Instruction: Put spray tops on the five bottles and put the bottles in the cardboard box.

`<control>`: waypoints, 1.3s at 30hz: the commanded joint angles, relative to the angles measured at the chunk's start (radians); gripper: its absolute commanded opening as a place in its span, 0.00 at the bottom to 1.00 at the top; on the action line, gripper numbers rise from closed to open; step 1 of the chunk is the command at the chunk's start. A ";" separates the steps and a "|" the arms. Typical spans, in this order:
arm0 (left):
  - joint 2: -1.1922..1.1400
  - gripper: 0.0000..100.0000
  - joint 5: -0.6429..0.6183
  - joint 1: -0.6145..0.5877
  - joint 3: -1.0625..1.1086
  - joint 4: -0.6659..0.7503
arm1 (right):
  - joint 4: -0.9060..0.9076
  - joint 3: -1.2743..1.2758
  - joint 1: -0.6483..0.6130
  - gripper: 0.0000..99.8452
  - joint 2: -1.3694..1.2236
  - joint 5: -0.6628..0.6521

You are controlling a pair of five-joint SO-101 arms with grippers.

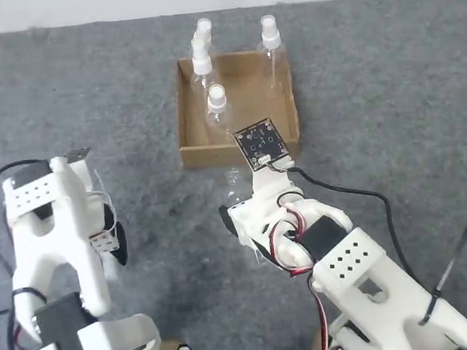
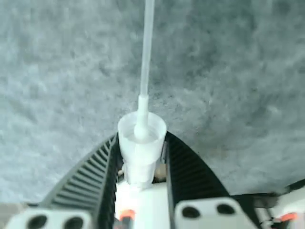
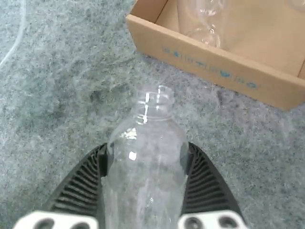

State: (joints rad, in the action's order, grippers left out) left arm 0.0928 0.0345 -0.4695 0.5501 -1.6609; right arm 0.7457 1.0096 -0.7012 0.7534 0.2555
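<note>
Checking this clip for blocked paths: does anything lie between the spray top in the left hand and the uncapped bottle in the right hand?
Nothing visible does. The left hand grips the spray top, the right hand grips the open bottle, and grey carpet lies between the two arms in the high view.

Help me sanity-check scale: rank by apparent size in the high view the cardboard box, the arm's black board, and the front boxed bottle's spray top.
1. cardboard box
2. black board, likely nearer the camera, so enlarged
3. spray top
</note>
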 commanded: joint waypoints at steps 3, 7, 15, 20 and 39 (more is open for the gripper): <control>0.009 0.01 -0.324 0.005 -0.077 -0.006 | -0.019 -0.020 0.015 0.01 0.048 0.003; 0.009 0.01 -0.600 0.006 -0.107 0.049 | -0.019 -0.020 0.015 0.01 0.048 0.003; 0.009 0.01 -0.993 0.080 -0.131 0.071 | -0.018 -0.020 0.015 0.01 0.048 0.003; 0.008 0.01 -1.300 0.150 -0.133 0.098 | -0.018 -0.020 0.015 0.01 0.048 0.003; 0.009 0.02 -1.645 0.157 0.030 0.690 | -0.018 -0.020 0.015 0.01 0.048 0.002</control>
State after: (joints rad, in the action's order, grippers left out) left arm 0.0913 -1.5965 -0.3115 0.5900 -1.0150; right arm 0.7457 1.0096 -0.7012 0.7534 0.2555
